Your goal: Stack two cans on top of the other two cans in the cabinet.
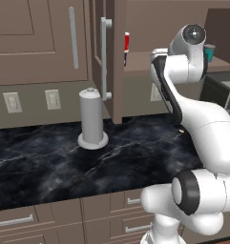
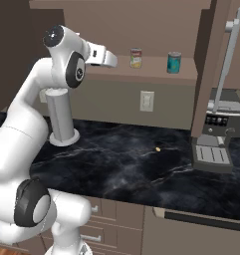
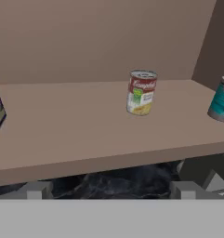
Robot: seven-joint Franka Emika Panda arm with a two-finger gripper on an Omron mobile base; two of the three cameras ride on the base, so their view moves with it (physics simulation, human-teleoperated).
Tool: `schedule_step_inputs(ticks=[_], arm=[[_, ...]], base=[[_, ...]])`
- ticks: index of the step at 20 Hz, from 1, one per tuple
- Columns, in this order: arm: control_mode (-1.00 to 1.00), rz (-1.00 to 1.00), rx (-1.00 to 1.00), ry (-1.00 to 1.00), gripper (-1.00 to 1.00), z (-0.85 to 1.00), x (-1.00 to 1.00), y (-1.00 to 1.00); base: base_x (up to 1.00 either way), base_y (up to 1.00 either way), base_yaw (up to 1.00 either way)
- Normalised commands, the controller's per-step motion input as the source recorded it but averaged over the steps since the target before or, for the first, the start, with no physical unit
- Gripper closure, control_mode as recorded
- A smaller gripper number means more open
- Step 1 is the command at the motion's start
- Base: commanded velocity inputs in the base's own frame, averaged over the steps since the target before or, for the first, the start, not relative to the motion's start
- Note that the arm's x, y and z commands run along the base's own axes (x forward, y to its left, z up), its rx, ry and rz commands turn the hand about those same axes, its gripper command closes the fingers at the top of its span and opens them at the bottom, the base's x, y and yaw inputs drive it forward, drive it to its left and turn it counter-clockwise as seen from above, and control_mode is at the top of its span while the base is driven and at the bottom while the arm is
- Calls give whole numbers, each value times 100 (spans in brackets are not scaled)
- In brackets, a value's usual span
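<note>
The gripper (image 3: 108,189) hangs with fingers spread wide and empty, short of the cabinet shelf (image 3: 85,135). The red soup can (image 3: 141,92) stands ahead, slightly right of the fingertips — centre on it, then advance level, straddling its label before closing.

A black marbled counter (image 1: 64,157) is spread across the room, with brown drawers (image 1: 35,221) set beneath its front edge. A grey paper-towel holder (image 1: 92,119) is stood on it, at 10 o'clock from the counter's middle. Three white wall outlets (image 1: 33,101) are mounted on the beige wall behind. At 3 o'clock, a dark coffee machine (image 2: 216,142) is placed.
</note>
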Motion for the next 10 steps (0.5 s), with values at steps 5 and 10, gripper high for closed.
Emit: schedule_step_inputs(ticks=[5,10], arm=[[-100,-1,5,7,-100,-3,0,-56],[-100,0,5,-2,-100,-18,24,-26]], base=[[0,0,0],[0,0,0]])
